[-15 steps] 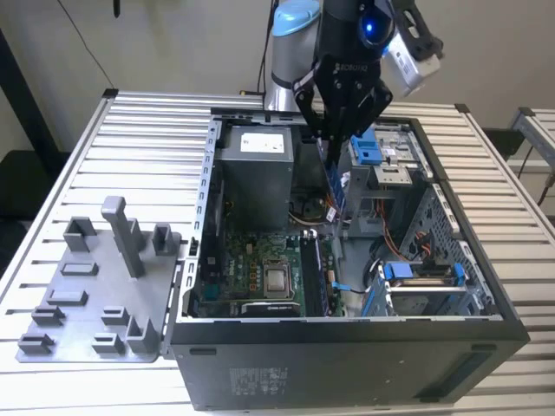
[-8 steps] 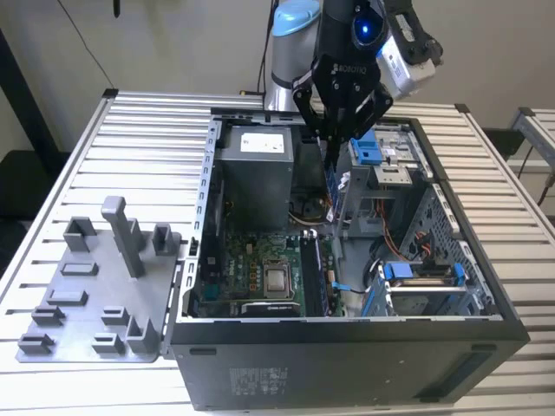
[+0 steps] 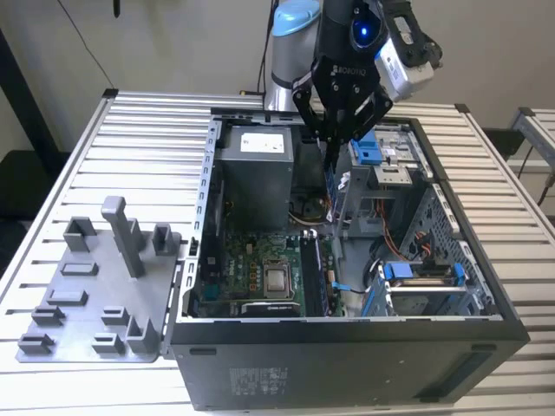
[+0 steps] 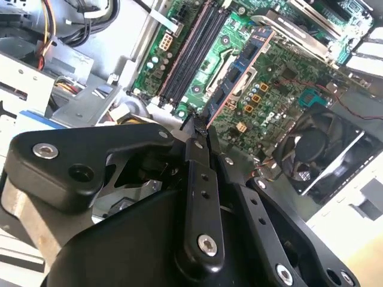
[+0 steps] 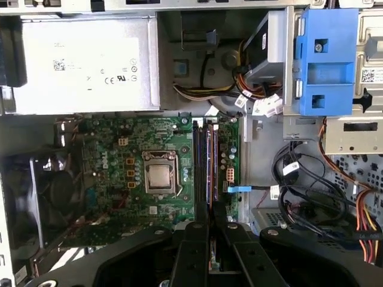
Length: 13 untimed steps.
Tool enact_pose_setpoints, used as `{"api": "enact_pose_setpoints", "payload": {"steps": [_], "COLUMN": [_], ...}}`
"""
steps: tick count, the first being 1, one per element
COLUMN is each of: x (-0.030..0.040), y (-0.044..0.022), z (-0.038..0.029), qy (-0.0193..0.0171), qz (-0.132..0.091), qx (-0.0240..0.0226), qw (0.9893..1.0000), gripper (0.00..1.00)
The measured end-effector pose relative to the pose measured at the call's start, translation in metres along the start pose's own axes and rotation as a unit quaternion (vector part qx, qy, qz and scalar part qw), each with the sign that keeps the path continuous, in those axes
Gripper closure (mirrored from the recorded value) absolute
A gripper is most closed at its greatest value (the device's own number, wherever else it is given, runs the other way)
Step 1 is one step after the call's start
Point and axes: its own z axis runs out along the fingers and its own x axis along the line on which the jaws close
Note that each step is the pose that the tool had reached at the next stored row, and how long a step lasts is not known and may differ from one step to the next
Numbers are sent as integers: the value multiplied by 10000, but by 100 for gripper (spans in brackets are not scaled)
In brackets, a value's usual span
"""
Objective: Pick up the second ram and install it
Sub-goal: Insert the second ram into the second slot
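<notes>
My gripper (image 3: pixel 331 143) hangs over the open computer case (image 3: pixel 347 347), above the motherboard (image 3: pixel 251 269). Its fingers are shut on the second ram (image 3: pixel 330 178), a thin dark stick held edge-on below the fingertips. In the first wrist view the gripper (image 5: pixel 210 210) points down at the board, and the ram (image 5: pixel 209 158) shows as a thin purple line lined up over the long memory slots (image 5: pixel 198 161). In the second wrist view the ram (image 4: pixel 236 84) reaches out from the gripper (image 4: pixel 200 128) as a narrow strip with a reddish edge. It lies beside the memory slots (image 4: pixel 191 48).
A power supply (image 5: pixel 84 66) fills the case's back corner. A blue drive bracket (image 5: pixel 320 60) and loose cables (image 5: pixel 311 191) lie on the side of the slots away from the CPU socket (image 5: pixel 158 176). A fan (image 4: pixel 317 143) sits nearby. A grey tray (image 3: pixel 95 286) with upright posts stands at the exterior view's left.
</notes>
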Motion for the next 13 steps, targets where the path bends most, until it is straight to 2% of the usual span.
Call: {"api": "enact_pose_setpoints", "payload": {"steps": [7, 13], "x": [-36, -36], "y": [3, 3], "z": [28, 30], "qy": [-5, -5], "qz": [-100, -101], "qx": [1, 1], "qw": [9999, 9999], "gripper": [86, 86]}}
